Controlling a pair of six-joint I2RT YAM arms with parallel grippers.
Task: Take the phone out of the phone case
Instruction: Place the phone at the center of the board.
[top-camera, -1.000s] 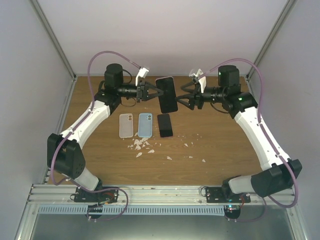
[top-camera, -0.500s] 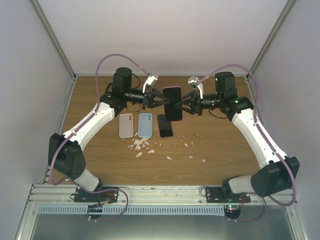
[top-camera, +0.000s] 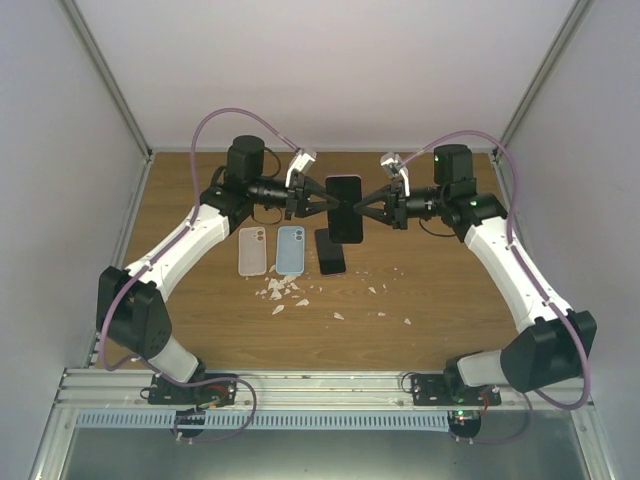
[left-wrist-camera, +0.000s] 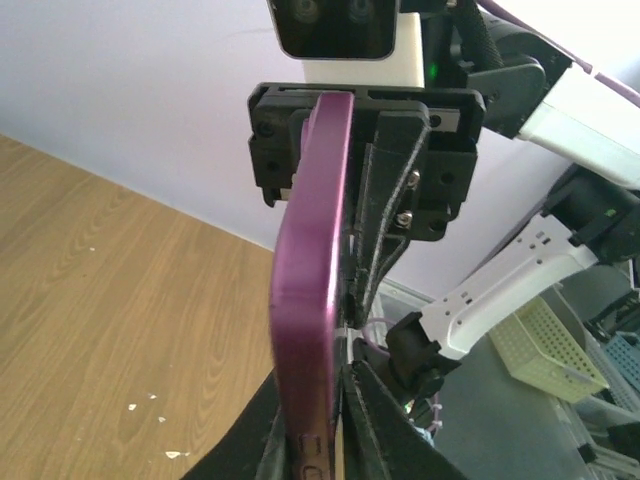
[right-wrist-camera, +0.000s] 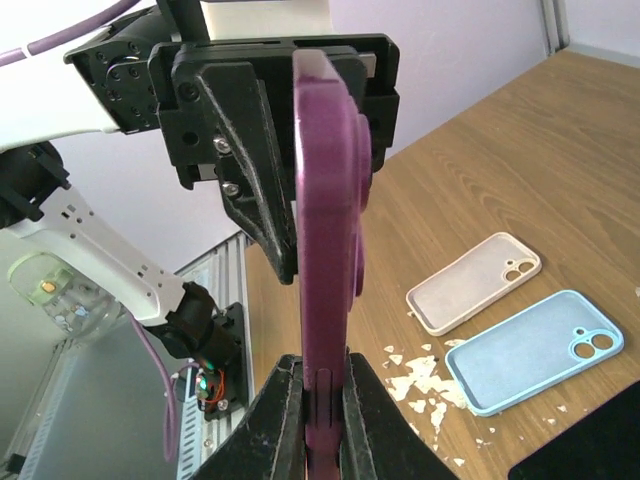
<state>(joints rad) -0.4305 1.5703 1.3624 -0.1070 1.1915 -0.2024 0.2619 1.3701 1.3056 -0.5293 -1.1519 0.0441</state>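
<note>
I have the phone (top-camera: 346, 208) up in the air between the two arms, above the middle of the table (top-camera: 450, 300), and it is already out of its case. It is held on edge, with the dark face towards the top camera. The left gripper (top-camera: 325, 203) comes in on one long side and the right gripper (top-camera: 366, 208) on the opposite one, so they meet nose to nose with the phone between them. Each wrist view shows the same thing: my own fingers (right-wrist-camera: 283, 420) at the phone's near edge, and the other arm's fingers at the far edge. The right pair is clamped on the bare phone, and the left pair is starting to open.

I judge the hold is for handing the phone from left to right. Off the table, with a grip on each side, one arm can steady the thing while the other lets go. Nothing looks loose yet, and there is no case rim along any edge I can see.

Below, on the wood, a white case (top-camera: 252, 250), a blue case (top-camera: 290, 249) and a bare phone (top-camera: 331, 252) lie side by side, with pale flakes (top-camera: 285, 290) scattered just in front of them
</note>
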